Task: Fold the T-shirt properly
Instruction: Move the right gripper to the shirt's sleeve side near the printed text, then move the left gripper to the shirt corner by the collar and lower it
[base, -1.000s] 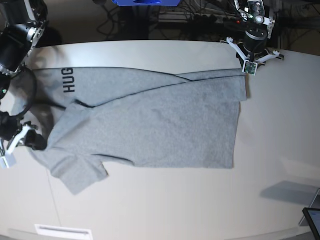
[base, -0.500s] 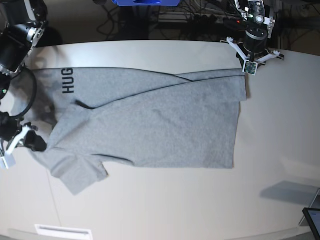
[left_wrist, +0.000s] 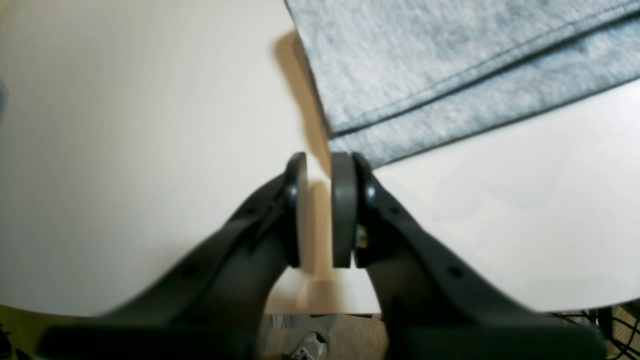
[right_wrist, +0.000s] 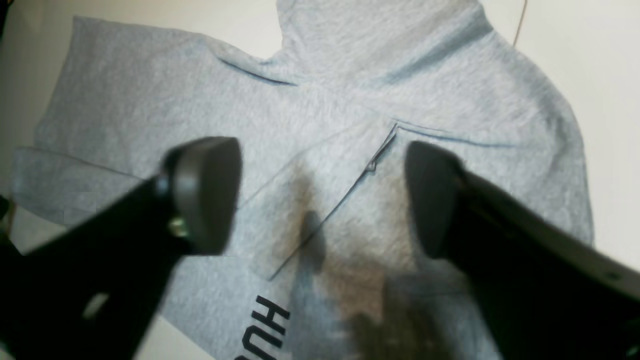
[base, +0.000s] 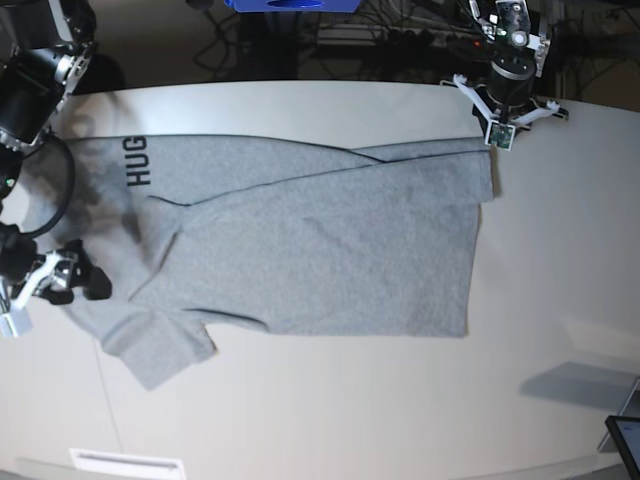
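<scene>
a grey t-shirt (base: 310, 250) lies flat across the middle of a pale bench (base: 330, 420), partly folded, with black letters "hug" showing near the far left corner. the right gripper (right_wrist: 320, 195) hovers over the shirt's collar end at the left edge, fingers spread wide, holding nothing. the left gripper (left_wrist: 318, 210) sits by the far right hem corner, fingers nearly pressed together with a thin gap, empty.
</scene>
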